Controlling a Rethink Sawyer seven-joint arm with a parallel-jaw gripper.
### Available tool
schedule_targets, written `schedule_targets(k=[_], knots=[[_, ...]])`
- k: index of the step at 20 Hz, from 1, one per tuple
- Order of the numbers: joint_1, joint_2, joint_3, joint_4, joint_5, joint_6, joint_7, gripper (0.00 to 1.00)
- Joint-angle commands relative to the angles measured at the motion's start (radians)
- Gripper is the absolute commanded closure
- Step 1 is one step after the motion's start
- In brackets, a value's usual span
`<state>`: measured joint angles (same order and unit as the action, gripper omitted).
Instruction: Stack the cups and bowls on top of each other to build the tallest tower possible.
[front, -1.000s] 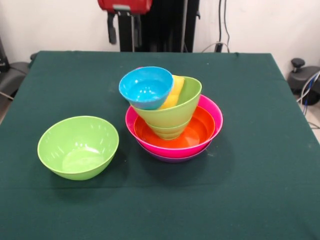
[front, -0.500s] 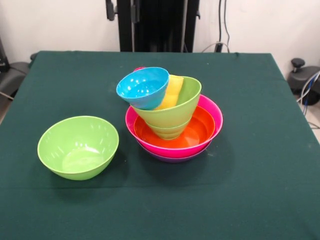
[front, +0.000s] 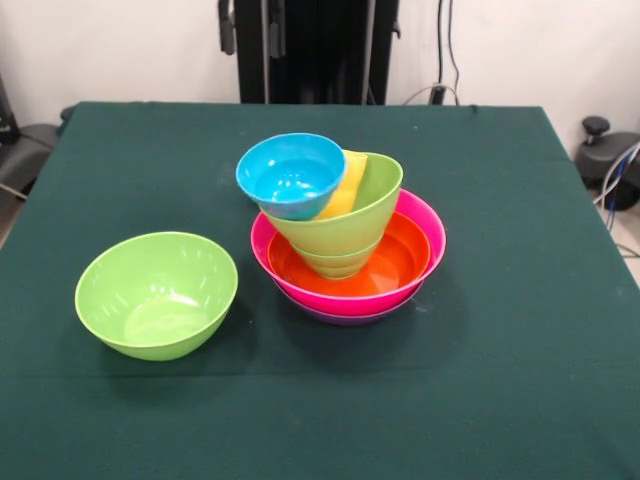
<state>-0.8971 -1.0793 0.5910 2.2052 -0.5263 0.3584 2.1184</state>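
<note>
The tower stands mid-table. A pink bowl (front: 428, 228) sits in a purple bowl (front: 340, 318), of which only a sliver shows. An orange bowl (front: 405, 262) lies inside the pink one. Two nested lime green bowls (front: 350, 230) lean in the orange bowl. A yellow cup (front: 347, 183) lies tilted inside them. A sky blue bowl (front: 291, 175) rests on top, tipped toward the left. Another large lime green bowl (front: 157, 293) stands alone at the front left. My gripper (front: 250, 28) shows only as two dark fingers at the top edge, apart and empty, well behind the tower.
A dark green cloth (front: 500, 380) covers the table. A black pedestal column (front: 320, 50) rises behind the far edge. Off the table's right side sit a black device (front: 605, 150) and cables. A dark object (front: 20, 150) lies off the left side.
The gripper has drawn up from above the tower, so its red body has left the picture. The sky blue bowl rocked left and settled back on top.
</note>
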Motion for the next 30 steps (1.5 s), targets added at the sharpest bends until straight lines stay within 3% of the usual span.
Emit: schedule_targets(k=[1,10,15,22,27,30], knots=[[-0.045,0.125,0.087,-0.155,-0.031,0.147,-0.217,0.0],[-0.02,0.192,0.141,-0.417,0.038,0.376,-0.243,0.0],[0.041,0.282,0.111,-0.547,-0.002,0.388,-0.188,0.0],[0.077,0.347,0.1,-0.681,-0.008,0.45,-0.21,0.0],[0.116,0.448,0.073,-0.804,-0.042,0.486,-0.235,0.0],[0.151,0.524,0.047,-0.871,-0.08,0.457,-0.219,0.0]])
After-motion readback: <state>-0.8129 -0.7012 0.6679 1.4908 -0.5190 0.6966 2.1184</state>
